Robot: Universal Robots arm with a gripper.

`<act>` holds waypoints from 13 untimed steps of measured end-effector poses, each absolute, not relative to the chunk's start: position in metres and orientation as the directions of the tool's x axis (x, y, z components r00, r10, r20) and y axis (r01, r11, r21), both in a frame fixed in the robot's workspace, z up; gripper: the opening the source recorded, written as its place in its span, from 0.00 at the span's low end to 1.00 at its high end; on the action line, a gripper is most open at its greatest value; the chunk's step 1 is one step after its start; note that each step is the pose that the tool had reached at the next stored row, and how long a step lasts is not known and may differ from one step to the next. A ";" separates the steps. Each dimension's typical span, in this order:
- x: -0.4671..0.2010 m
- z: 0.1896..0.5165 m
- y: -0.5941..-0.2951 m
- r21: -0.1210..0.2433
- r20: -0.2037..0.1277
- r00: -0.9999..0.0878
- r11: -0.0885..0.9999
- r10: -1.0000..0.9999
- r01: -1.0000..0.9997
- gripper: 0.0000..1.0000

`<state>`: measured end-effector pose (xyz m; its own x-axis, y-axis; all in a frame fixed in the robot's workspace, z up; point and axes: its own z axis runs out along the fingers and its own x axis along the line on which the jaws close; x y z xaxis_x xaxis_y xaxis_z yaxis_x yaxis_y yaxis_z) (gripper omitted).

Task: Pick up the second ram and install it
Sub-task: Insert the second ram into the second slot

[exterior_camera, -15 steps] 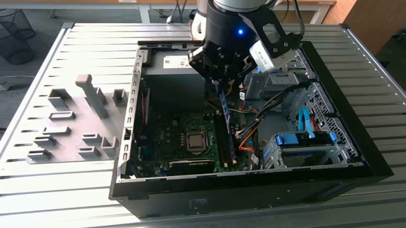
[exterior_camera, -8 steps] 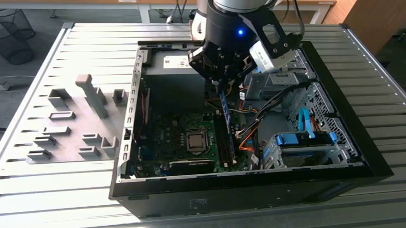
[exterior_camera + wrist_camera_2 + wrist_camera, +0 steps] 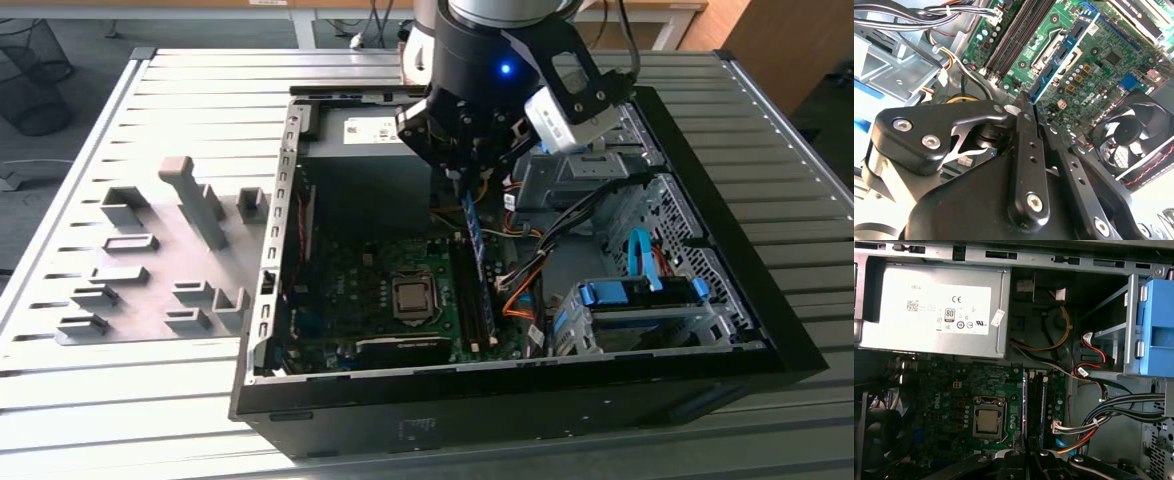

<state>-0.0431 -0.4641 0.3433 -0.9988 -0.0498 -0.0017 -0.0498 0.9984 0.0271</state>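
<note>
In the exterior view, a black claw [image 3: 467, 190] is seen above an open black computer case [image 3: 534, 400] resting on a slatted grey metal surface [image 3: 134, 400]. The claw is clenched on the long, thin blue circuit-board stick [image 3: 473, 235], which is held above the green motherboard [image 3: 360, 290], over its memory slots.

In the second wrist view, the blue stick [image 3: 1061, 55] is gripped at its near end by the black fingers [image 3: 1024, 125], above the motherboard [image 3: 1104, 75].

In the first wrist view, the black memory slots [image 3: 1035, 405] are shown on the motherboard beside the silver processor socket [image 3: 988, 420].

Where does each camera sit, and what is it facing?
Exterior view: off the arm, looking down into the computer case; arm and end effector show.
Second wrist view: on the arm, looking past the end effector at the blue memory stick.
First wrist view: on the arm, facing the power supply and processor socket.
All show the circuit board.
</note>
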 end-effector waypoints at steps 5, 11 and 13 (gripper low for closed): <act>-0.043 0.336 -0.472 0.027 -0.002 -0.999 0.999 -0.043 -0.043 0.14; -0.042 0.325 -0.472 0.027 -0.002 -1.000 1.000 -0.007 -0.008 0.14; -0.042 0.321 -0.472 0.027 -0.002 -1.000 1.000 -0.002 -0.002 0.14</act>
<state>-0.0420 -0.4720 0.3213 -1.0000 -0.0022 -0.0017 -0.0023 0.9996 0.0268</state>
